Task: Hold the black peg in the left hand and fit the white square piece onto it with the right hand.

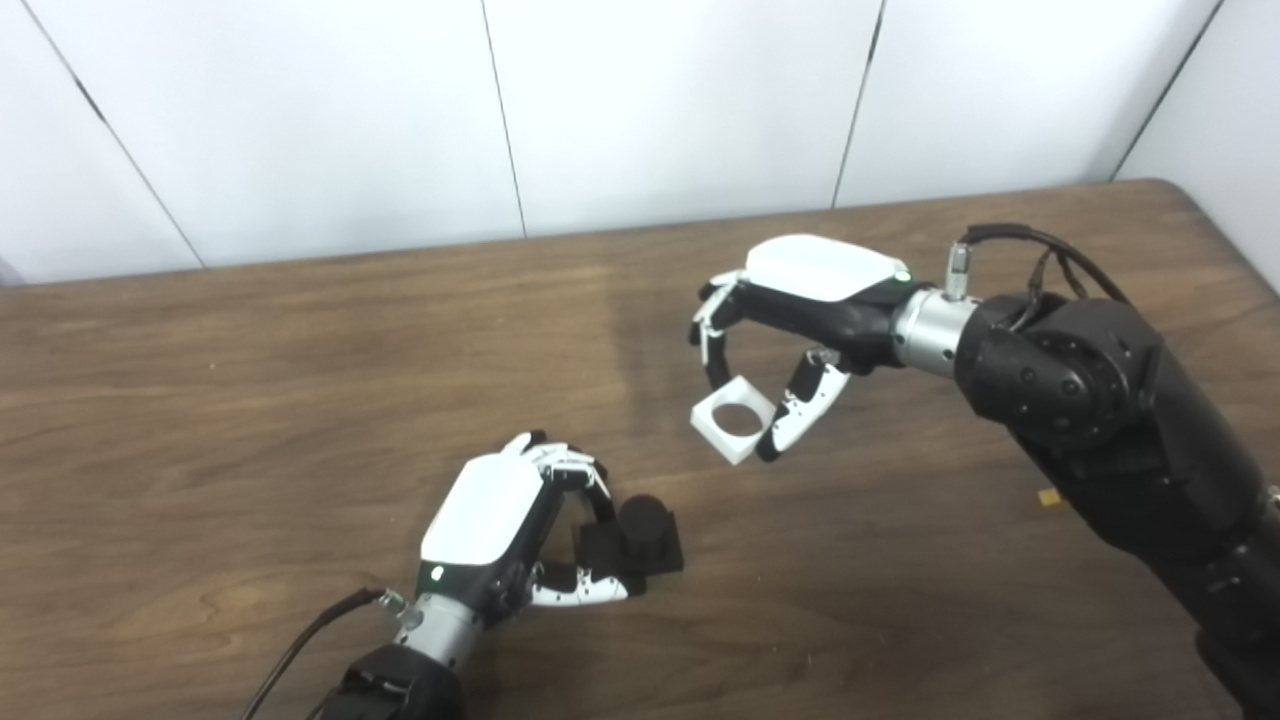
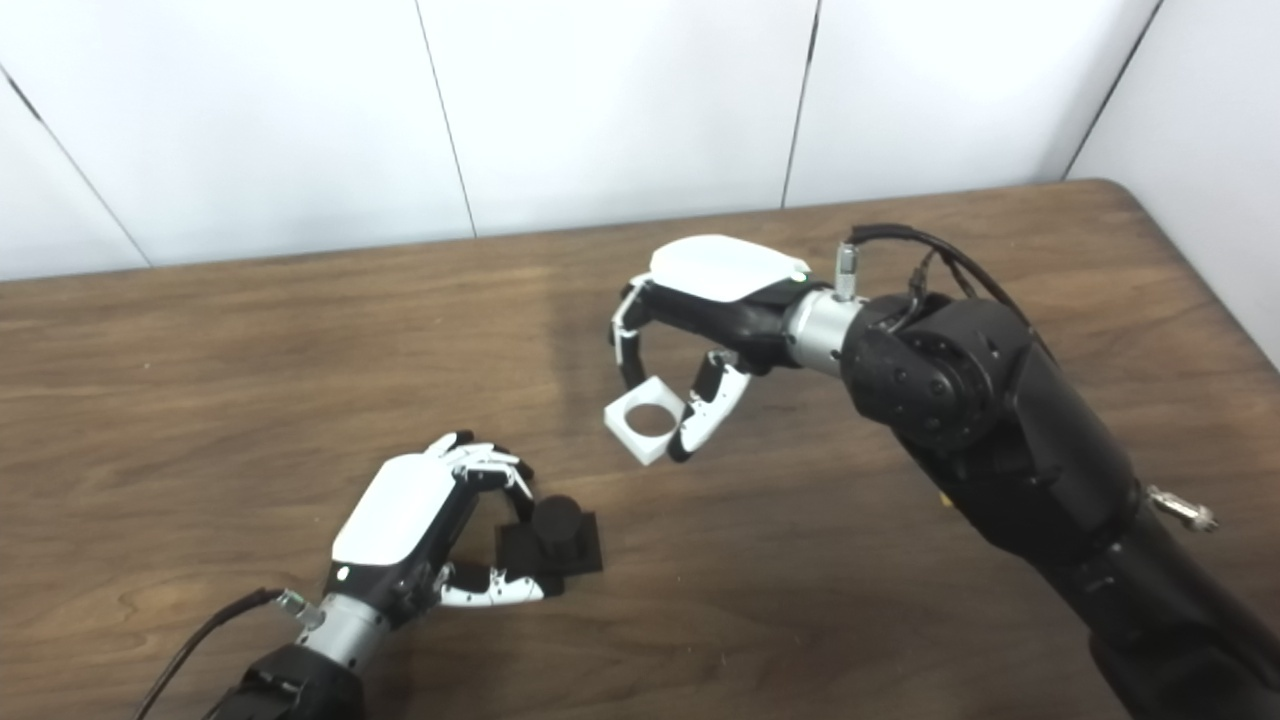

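Nearest, the left hand (image 1: pixel 500 520) curls its fingers and thumb around the black peg (image 1: pixel 632 540), a round post on a square base resting on the wooden table (image 1: pixel 250 400). Farther back, the right hand (image 1: pixel 790 300) pinches the white square piece (image 1: pixel 733 418) (round hole visible) between fingertips and thumb, well apart from the peg.
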